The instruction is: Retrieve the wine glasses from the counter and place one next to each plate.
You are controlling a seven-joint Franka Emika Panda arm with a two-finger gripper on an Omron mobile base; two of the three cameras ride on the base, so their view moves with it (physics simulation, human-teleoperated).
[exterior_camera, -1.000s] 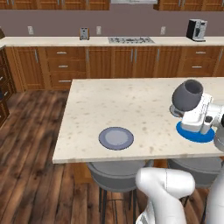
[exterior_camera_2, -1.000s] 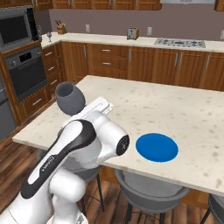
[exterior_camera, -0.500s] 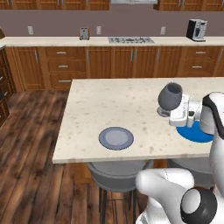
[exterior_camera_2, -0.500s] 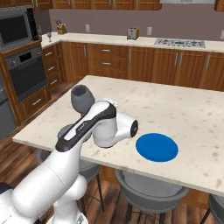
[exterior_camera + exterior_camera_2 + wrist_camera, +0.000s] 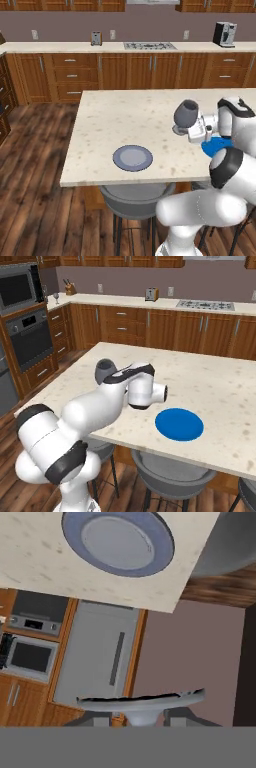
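My gripper [image 5: 194, 130] is shut on the stem of the dark grey wine glass [image 5: 186, 113], holding it over the island top [image 5: 125, 115]. The glass's wide bowl [image 5: 105, 370] shows above my forearm. In the hand view its round foot [image 5: 142, 701] lies edge-on between my fingertips [image 5: 95, 719]. The grey plate [image 5: 132, 157] lies near the island's front edge, left of the glass, and appears at the top of the hand view [image 5: 118, 539]. The blue plate [image 5: 179, 424] lies to the right, partly behind my arm [image 5: 215, 147]. A small stemmed glass [image 5: 56, 297] stands on the back counter [image 5: 125, 302].
Grey stools [image 5: 135, 197] are tucked under the island's near edge, one also in the hand view [image 5: 225, 542]. A wall oven and microwave [image 5: 22, 316] stand at the left. A toaster [image 5: 150, 293], a cooktop [image 5: 150, 46] and a coffee machine [image 5: 224, 34] sit on the back counter.
My arm has reached forward with the dark grey wine glass in the gripper, lowering it toward the island top. The grip has stayed the same.
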